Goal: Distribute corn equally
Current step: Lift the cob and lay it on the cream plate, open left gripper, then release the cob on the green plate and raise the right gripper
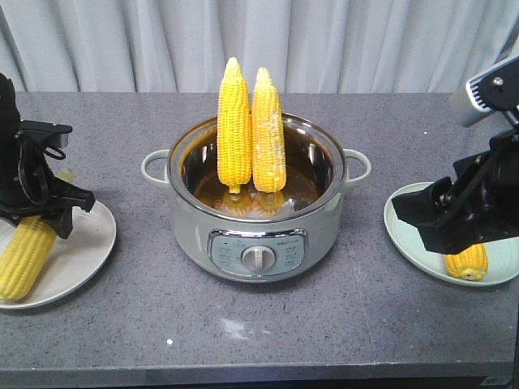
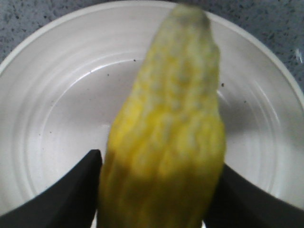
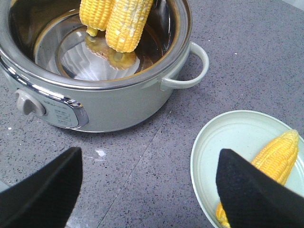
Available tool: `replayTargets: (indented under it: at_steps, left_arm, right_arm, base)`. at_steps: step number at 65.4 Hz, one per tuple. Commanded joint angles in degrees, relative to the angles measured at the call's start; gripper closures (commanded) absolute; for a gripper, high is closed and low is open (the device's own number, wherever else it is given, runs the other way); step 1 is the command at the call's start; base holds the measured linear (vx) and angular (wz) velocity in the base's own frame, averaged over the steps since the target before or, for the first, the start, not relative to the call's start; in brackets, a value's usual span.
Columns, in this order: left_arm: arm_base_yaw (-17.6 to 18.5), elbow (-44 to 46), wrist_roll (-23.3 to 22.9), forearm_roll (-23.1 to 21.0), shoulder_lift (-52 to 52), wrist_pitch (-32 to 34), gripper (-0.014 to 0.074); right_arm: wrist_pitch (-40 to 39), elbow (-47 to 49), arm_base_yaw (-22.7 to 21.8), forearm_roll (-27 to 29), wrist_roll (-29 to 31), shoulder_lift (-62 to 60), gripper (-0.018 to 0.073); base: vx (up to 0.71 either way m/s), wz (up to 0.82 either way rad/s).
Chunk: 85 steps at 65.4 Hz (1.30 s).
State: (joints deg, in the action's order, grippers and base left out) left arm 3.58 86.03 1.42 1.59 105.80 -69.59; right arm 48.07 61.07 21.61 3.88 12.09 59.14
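Two yellow corn cobs (image 1: 234,130) (image 1: 268,134) stand upright, side by side, in the steel pot (image 1: 256,235); the right wrist view shows their lower ends (image 3: 127,23). A third cob (image 1: 26,258) lies on the white plate (image 1: 81,251) at the left. My left gripper (image 1: 49,215) is at its upper end, and its black fingers press both sides of that cob (image 2: 166,133). A fourth cob (image 1: 467,262) (image 3: 278,154) rests on the pale green plate (image 1: 405,223) at the right. My right gripper (image 3: 149,190) hangs open over bare tabletop between the pot and that plate.
The pot (image 3: 118,104) has side handles and a front dial, and stands mid-table. Its right handle (image 3: 192,71) points toward the green plate (image 3: 223,142). A white curtain hangs behind the grey speckled table. The table's front edge runs along the bottom of the front view.
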Motion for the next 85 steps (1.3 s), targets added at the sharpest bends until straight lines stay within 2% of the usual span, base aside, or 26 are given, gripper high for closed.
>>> replayTargets:
  at_steps: [1, 8, 20, 33, 39, 57, 65, 79, 85]
  left_arm:
    - [-0.08, 1.30, -0.16, -0.42, -2.87, 2.31, 0.0099]
    - [-0.08, 1.48, 0.92, -0.35, -3.79, 4.22, 0.0055]
    - [0.60, 1.48, 1.87, -0.55, -8.93, 9.52, 0.0052]
    - [2.85, -0.52, 5.40, -1.28, -17.64, 13.53, 0.0052]
    - [4.01, -4.72, 8.07, -3.73, -23.23, 16.49, 0.0052]
    - [5.27, -21.49, 20.67, -17.49, -39.31, 28.41, 0.0052]
    - [5.27, -27.18, 24.33, -20.80, -45.43, 31.72, 0.0052]
    - [5.27, -34.18, 25.41, -24.47, -52.95, 32.54, 0.0052]
    - [5.27, -35.75, 25.41, -24.47, -54.44, 32.63, 0.0052]
  right_arm:
    - [-3.35, 1.28, 0.08, -0.06, 0.25, -0.86, 0.0005]
    - [-3.40, 1.28, 0.08, -0.06, 0.25, -0.86, 0.0005]
    - [-3.34, 1.28, 0.08, -0.06, 0.25, -0.86, 0.0005]
    - [-3.34, 1.28, 0.08, -0.06, 0.25, -0.86, 0.0005]
    - [-3.34, 1.28, 0.08, -0.06, 0.25, -0.86, 0.0005]
    - [-3.86, 1.28, 0.08, 0.09, 0.25, -0.86, 0.0005]
    - [-3.74, 1.28, 0.08, 0.09, 0.25, -0.79, 0.0005]
    - [-3.08, 1.28, 0.08, 0.65, -0.13, -0.79, 0.0005]
    - [-3.43, 1.28, 0.08, 1.78, -0.13, -0.79, 0.0005]
  base:
    - [0.00, 0.00]
    - [0.00, 0.00]
    - [0.00, 0.00]
    - [0.00, 0.00]
    - [0.00, 0.00]
    - [0.00, 0.00]
    - [0.00, 0.00]
    - [0.00, 0.00]
    - [0.00, 0.00]
